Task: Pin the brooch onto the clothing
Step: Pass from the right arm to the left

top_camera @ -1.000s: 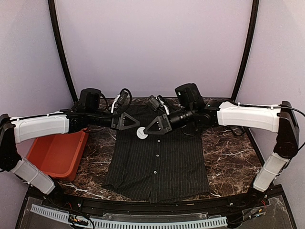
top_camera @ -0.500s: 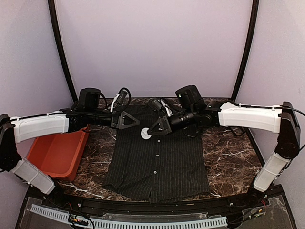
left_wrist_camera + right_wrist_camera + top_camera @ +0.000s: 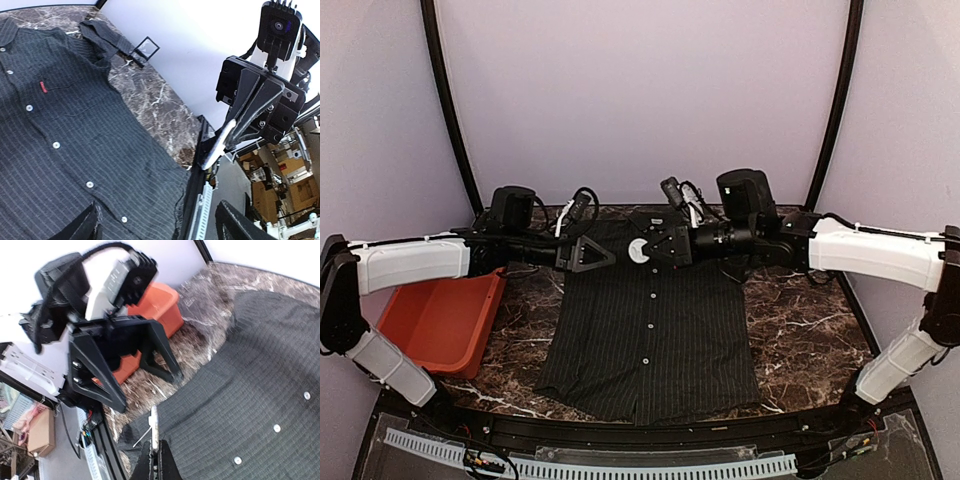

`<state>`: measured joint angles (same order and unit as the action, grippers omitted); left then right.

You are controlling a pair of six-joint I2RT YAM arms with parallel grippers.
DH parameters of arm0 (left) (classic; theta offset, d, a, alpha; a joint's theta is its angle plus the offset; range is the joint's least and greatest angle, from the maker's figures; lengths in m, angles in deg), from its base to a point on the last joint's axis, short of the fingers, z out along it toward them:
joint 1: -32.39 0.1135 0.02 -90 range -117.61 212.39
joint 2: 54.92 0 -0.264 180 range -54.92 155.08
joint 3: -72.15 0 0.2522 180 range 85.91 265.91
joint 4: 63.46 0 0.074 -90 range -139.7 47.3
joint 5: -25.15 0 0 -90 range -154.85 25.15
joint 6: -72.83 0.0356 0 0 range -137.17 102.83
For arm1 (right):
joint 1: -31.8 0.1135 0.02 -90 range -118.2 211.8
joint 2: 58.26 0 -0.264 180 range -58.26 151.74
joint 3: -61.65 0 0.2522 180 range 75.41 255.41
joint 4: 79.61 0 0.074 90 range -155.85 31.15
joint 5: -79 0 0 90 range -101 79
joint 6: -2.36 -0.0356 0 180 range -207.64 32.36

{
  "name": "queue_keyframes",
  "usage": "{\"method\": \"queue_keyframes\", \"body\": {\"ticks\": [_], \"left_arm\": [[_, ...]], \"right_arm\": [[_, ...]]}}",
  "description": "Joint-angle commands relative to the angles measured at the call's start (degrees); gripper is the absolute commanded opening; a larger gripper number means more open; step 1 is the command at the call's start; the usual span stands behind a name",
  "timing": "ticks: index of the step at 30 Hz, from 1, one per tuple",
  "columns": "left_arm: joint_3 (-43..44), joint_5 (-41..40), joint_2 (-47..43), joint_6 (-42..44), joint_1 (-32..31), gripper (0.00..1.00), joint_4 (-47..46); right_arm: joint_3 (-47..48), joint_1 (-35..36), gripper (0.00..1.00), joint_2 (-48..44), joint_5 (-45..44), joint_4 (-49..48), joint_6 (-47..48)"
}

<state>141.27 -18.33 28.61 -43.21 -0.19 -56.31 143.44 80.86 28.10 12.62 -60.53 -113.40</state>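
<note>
Right gripper (image 3: 646, 249) has carried the brooch (image 3: 637, 251) up toward the collar, still pinching it. Left gripper (image 3: 600, 258) has spread wider and is empty. Shirt (image 3: 650, 340) lies flat on the marble table (image 3: 800, 330). Wrist views show the brooch edge-on, with the pin standing open, and the collar is partly hidden.

White round brooch (image 3: 639, 250) aloft above upper front of flat, dark pinstriped shirt (image 3: 650, 340)

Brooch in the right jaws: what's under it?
In the top view the white brooch hangs over the dark pinstriped shirt near its collar, held clear of it. The cloth directly beneath is hidden behind the brooch and the right arm.
</note>
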Motion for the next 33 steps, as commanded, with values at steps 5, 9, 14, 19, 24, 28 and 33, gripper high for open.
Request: {"method": "queue_keyframes", "body": {"ticks": [5, 9, 14, 19, 24, 28, 33], "left_arm": [[-1.4, 6.7, -2.6, -1.6, -2.3, 0.73, -9.1], [-2.2, 8.4, -3.2, -2.8, -2.8, 0.64, -12.0], [-2.5, 9.6, -3.2, -4.0, -2.9, 0.51, -13.8], [-2.6, 10.2, -3.1, -4.6, -2.9, 0.33, -14.3], [-2.5, 10.2, -3.0, -4.6, -2.9, 0.19, -14.5], [-2.5, 9.8, -3.0, -4.6, -2.9, 0.02, -14.3], [-2.5, 9.3, -3.2, -4.2, -2.9, 0.01, -13.8]], "right_arm": [[-0.6, -0.1, 0.00, 1.8, 7.4, -12.3, -5.6], [0.0, -0.1, 0.00, 3.4, 9.5, -13.4, -6.7], [0.1, 0.0, 0.00, 4.1, 10.0, -13.5, -6.9], [0.2, 0.1, 0.00, 4.5, 11.1, -13.9, -7.6], [0.4, 0.1, 0.00, 4.6, 11.3, -13.8, -7.7], [0.3, 0.1, 0.00, 4.5, 11.5, -13.8, -7.7], [0.3, 0.0, 0.00, 4.3, 11.6, -13.7, -7.7]]}}
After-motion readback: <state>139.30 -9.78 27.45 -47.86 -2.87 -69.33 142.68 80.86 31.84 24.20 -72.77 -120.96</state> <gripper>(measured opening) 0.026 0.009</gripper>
